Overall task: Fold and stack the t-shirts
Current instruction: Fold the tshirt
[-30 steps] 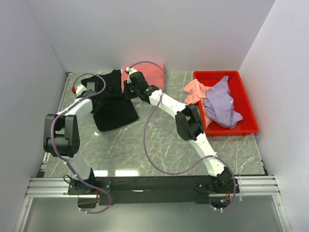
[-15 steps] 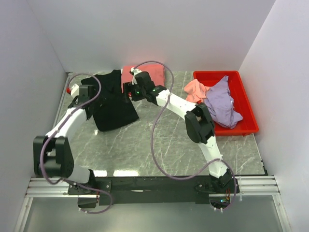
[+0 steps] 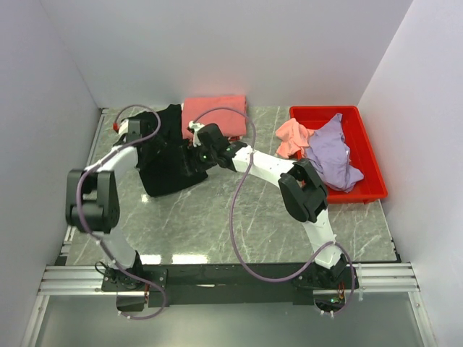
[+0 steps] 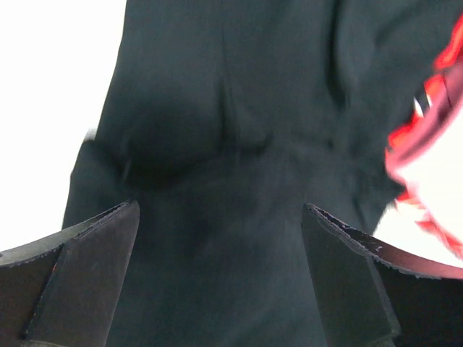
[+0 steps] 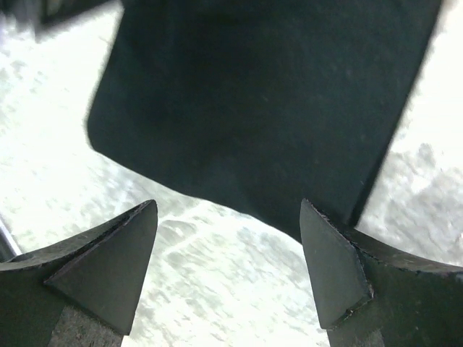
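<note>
Stock of four t-shirts, task judged roughly a quarter done. Item one: coral-red t-shirt [image 3: 215, 108], folded into a flat rectangle at the back of the worktop [image 3: 239, 217], apparently the base of the stack. Item two: black t-shirt [image 3: 170, 157], lying on the worktop left of centre, just beside the coral-red one. It is gathered into a compact shape with a straight lower edge but looks uneven at its upper end, so it is judged part-folded and not yet stacked. Items three and four: pink t-shirt [image 3: 293, 136] and lavender t-shirt [image 3: 329, 155], both crumpled in the red bin [image 3: 365, 196] at right, the pink one draped over the bin's left wall, neither folded. Left gripper [image 4: 221, 278]: jaws spread, nothing between them, above the black cloth. Right gripper [image 5: 228, 264]: likewise released and empty, over the shirt's lower edge. Outstanding: finish and stack black, then fold pink and lavender.
</note>
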Available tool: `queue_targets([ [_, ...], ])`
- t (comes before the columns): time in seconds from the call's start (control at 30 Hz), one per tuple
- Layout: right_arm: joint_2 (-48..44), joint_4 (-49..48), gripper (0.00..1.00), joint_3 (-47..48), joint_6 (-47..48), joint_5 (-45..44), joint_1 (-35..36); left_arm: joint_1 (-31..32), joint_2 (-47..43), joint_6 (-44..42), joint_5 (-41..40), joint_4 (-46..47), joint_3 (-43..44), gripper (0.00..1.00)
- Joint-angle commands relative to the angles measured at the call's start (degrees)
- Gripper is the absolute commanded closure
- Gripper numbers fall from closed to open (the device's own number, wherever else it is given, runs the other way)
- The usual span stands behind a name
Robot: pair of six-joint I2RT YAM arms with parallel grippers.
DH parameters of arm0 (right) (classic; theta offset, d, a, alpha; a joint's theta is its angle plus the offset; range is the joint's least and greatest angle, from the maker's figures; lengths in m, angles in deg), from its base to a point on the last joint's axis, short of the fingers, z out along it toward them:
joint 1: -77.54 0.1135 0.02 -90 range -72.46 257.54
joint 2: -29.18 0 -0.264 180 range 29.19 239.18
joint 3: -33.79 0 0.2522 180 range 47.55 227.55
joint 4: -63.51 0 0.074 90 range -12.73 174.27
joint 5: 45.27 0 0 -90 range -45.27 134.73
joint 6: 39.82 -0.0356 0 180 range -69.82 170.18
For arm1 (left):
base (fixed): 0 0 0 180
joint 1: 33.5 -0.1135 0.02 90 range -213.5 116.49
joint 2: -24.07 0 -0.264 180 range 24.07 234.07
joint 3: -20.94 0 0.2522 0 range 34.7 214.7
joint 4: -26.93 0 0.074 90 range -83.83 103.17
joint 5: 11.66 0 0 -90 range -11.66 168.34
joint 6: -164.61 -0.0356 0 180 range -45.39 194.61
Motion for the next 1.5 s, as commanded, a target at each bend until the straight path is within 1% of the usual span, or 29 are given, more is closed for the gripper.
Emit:
queue_targets([
  [0.0,-4.5,-0.6,0.14,-2.4,1.7,-2.0,-0.3,-1.9,5.9,-3.5,-1.6,1.6,6.5,0.00],
  [0.03,-4.7,-0.5,0.14,-3.3,1.8,-2.9,-0.3,-2.2,9.5,-4.9,-1.5,0.5,10.7,0.01],
  [0.1,-4.7,0.6,0.14,-3.7,2.5,-3.2,-0.4,-2.1,12.5,-7.4,-1.6,-2.1,14.9,0.01],
  [0.13,-4.6,0.8,0.14,-3.7,2.5,-3.4,-0.4,-2.2,14.5,-8.1,-1.4,-3.2,18.4,0.01],
  [0.17,-4.6,0.9,0.14,-3.8,2.6,-3.9,-0.4,-2.2,15.0,-8.5,-0.8,-3.8,19.6,0.00],
  [0.23,-4.3,1.2,0.14,-3.6,2.7,-4.0,-0.4,-2.2,14.6,-9.4,2.8,-3.1,20.4,0.01],
  [0.3,-4.1,1.9,0.14,-2.6,3.0,-4.1,-0.4,-2.2,13.7,-9.6,4.6,-2.7,20.3,0.01],
  [0.4,-4.4,3.0,0.14,-2.0,2.2,-6.9,-0.5,-2.2,11.4,-8.7,4.4,-5.2,20.6,0.01],
  [0.43,-4.7,3.3,0.14,-1.9,1.8,-7.7,-0.5,-2.2,8.8,-8.2,4.2,-5.9,19.5,0.01],
  [0.5,-5.4,4.1,0.14,-2.2,-0.2,-9.1,-0.5,-2.2,5.2,-6.5,4.6,-5.6,16.4,0.00],
  [0.53,-5.6,4.6,0.13,-2.3,-1.0,-9.4,-0.9,-2.2,0.7,-5.7,4.6,-5.4,12.0,0.01],
  [0.57,-6.1,5.4,0.13,-2.3,-2.3,-9.5,-1.2,-2.2,-1.7,-4.6,4.2,-5.8,9.5,0.01],
  [0.6,-6.3,7.3,0.13,-2.7,-3.0,-9.7,-1.4,-2.2,-4.0,-0.8,3.3,-7.0,4.5,0.01],
  [0.63,-6.5,7.8,0.13,-3.1,-3.7,-10.3,-1.7,-2.2,-8.2,0.9,2.8,-8.1,1.8,0.00],
  [0.67,-7.1,8.2,0.13,-3.7,-4.7,-10.5,-2.0,-2.2,-10.4,1.9,3.1,-8.5,-1.3,0.01],
  [0.7,-7.3,8.7,0.13,-4.3,-4.8,-10.5,-2.1,-2.2,-12.6,3.9,3.5,-8.6,-7.4,0.01],
  [0.73,-7.4,9.0,0.13,-4.4,-4.7,-9.6,-2.2,-2.2,-16.7,4.6,3.7,-8.4,-10.5,0.00],
  [0.8,-7.0,10.3,0.13,-3.9,-4.0,-9.0,-2.3,-2.2,-20.8,6.1,4.1,-7.9,-15.9,0.01],
  [0.83,-6.8,10.8,0.13,-3.6,-3.9,-8.7,-2.4,-2.0,-24.5,6.4,4.3,-7.6,-20.5,0.01],
  [0.93,-5.4,12.0,0.13,-2.3,-4.5,-8.2,-2.9,-2.1,-29.4,6.9,7.1,-5.6,-26.8,0.01],
  [1.03,-3.9,13.0,0.13,-0.5,-5.4,-7.4,-3.4,-2.1,-30.2,7.6,5.8,-5.4,-29.3,0.01],
  [1.17,-1.7,14.1,0.13,1.5,-5.3,-6.8,-3.5,-2.2,-28.1,6.5,2.6,-5.6,-28.4,0.11],
  [1.23,-0.7,14.1,0.14,1.9,-5.4,-6.1,-3.5,-2.2,-25.6,5.9,1.4,-5.8,-27.0,0.14],
  [1.27,-0.4,14.2,0.14,2.1,-5.4,-6.2,-3.6,-2.2,-24.9,5.7,1.3,-5.7,-26.3,0.19],
  [1.33,0.7,14.6,0.14,2.6,-5.9,-6.8,-3.7,-2.2,-22.8,5.1,2.0,-5.1,-25.4,0.25],
  [1.37,1.0,14.8,0.14,2.9,-6.0,-6.9,-3.7,-2.2,-22.1,5.4,2.2,-5.0,-25.1,0.32],
  [1.43,1.8,14.9,0.15,3.2,-6.4,-6.8,-3.7,-2.2,-21.0,5.3,3.1,-4.2,-25.4,0.38],
  [1.47,2.1,15.0,0.15,3.7,-6.5,-6.7,-3.8,-2.2,-20.6,5.4,3.6,-3.3,-26.2,0.46],
])
